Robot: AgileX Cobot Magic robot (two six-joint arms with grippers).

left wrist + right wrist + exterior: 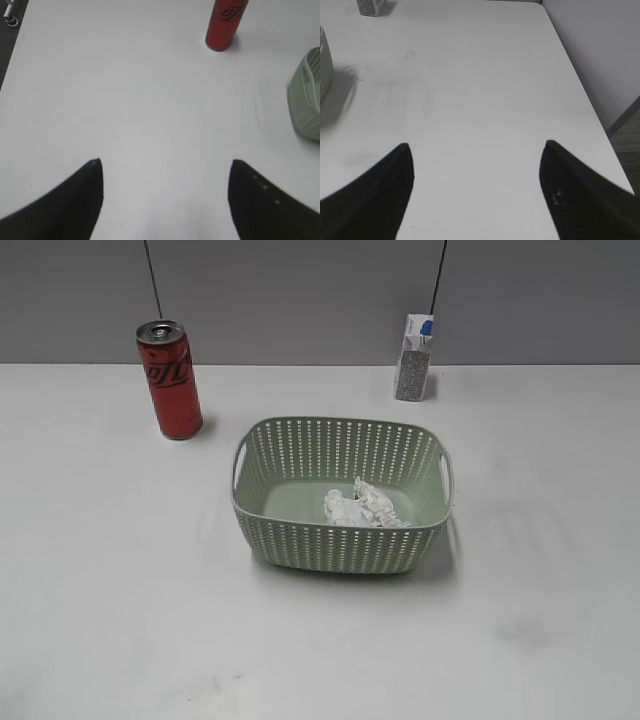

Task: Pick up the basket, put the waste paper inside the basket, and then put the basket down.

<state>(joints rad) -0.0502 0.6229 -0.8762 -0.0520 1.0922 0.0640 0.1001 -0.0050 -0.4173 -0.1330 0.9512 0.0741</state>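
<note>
The pale sage-green basket stands on the white table in the middle of the exterior view. Crumpled white waste paper lies inside it on the bottom, right of centre. No arm shows in the exterior view. My left gripper is open and empty over bare table, with the basket's corner at the right edge of the left wrist view. My right gripper is open and empty over bare table, with a sliver of the basket at the left edge of the right wrist view.
A red soda can stands at the back left and also shows in the left wrist view. A small grey-white carton with a blue mark stands at the back right. The table's right edge runs beside a wall.
</note>
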